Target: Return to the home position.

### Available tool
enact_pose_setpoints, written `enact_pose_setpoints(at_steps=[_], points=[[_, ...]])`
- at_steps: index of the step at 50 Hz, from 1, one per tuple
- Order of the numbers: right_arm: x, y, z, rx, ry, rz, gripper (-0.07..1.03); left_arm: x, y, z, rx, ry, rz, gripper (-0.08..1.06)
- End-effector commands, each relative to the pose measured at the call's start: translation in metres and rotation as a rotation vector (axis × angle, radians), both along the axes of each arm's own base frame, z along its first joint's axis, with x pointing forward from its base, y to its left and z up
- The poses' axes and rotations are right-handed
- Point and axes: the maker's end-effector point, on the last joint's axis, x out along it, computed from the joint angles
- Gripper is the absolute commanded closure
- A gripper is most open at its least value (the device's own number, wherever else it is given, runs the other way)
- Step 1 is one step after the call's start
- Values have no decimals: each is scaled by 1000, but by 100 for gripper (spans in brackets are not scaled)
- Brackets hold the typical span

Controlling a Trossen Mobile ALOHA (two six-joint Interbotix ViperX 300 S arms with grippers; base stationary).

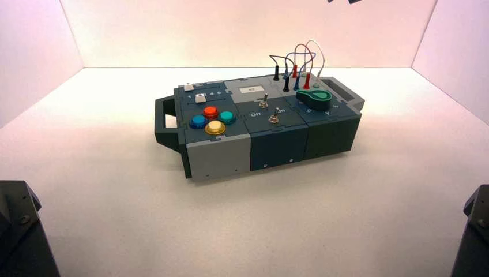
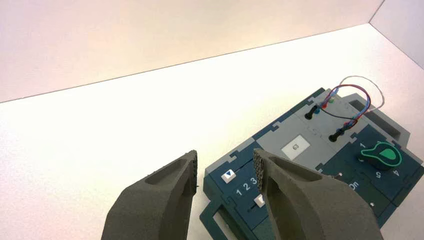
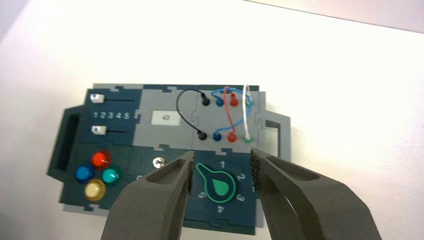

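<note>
The box [image 1: 277, 144] stands in the middle of the white table, turned a little. Just the dark fingertips of a gripper show at the top edge of the high view, right of the middle; dark arm parts sit at the bottom left corner [image 1: 20, 231] and the bottom right corner [image 1: 473, 236]. In the left wrist view my left gripper [image 2: 225, 170] is open and empty, held back from the box's slider end [image 2: 240, 187]. In the right wrist view my right gripper [image 3: 222, 172] is open and empty, well clear of the box, with the green knob [image 3: 218, 185] seen between its fingers.
The box carries red, blue, teal and yellow buttons [image 1: 210, 118], two toggle switches [image 1: 263, 104], two white sliders [image 3: 98, 115] near 1, a display [image 3: 165, 118] reading 63, and looped wires [image 1: 297, 57]. The knob's pointer lies between 5 and 1. White walls surround the table.
</note>
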Motion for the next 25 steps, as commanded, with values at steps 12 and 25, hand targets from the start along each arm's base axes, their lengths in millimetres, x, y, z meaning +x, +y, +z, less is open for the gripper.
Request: enact_pose_setpoints(at_steps=[12, 25], points=[[0, -6, 37, -14, -97, 12, 54, -13, 3, 41, -33, -116, -12, 51], [-18, -16, 59, -35, -141, 22, 71, -40, 13, 65, -54, -194, -20, 70]])
